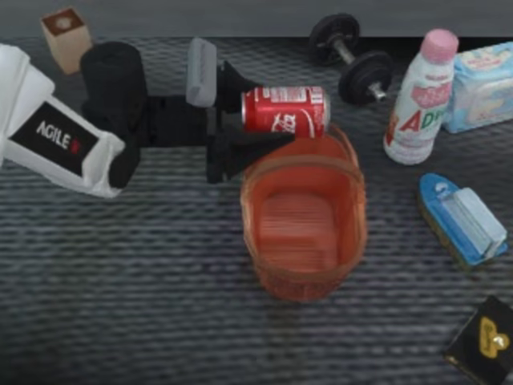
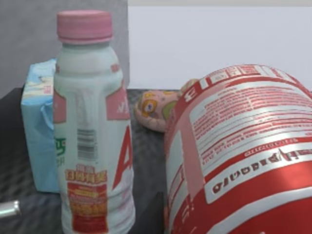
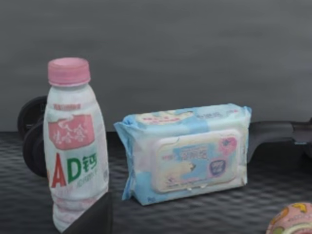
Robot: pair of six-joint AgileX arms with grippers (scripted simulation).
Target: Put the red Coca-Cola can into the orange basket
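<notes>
The left pincer (image 1: 252,120) is closed on the red Coca-Cola can (image 1: 285,111), holding it on its side above the far rim of the orange basket (image 1: 349,210). The right pincer is out of the top view.

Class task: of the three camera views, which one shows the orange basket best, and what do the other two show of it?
The top view. It shows the whole basket, rim, handle and empty floor, with the can held sideways by the left gripper at its far rim. The left wrist view shows the can and bottle but no basket; the right wrist view shows none either.
</notes>
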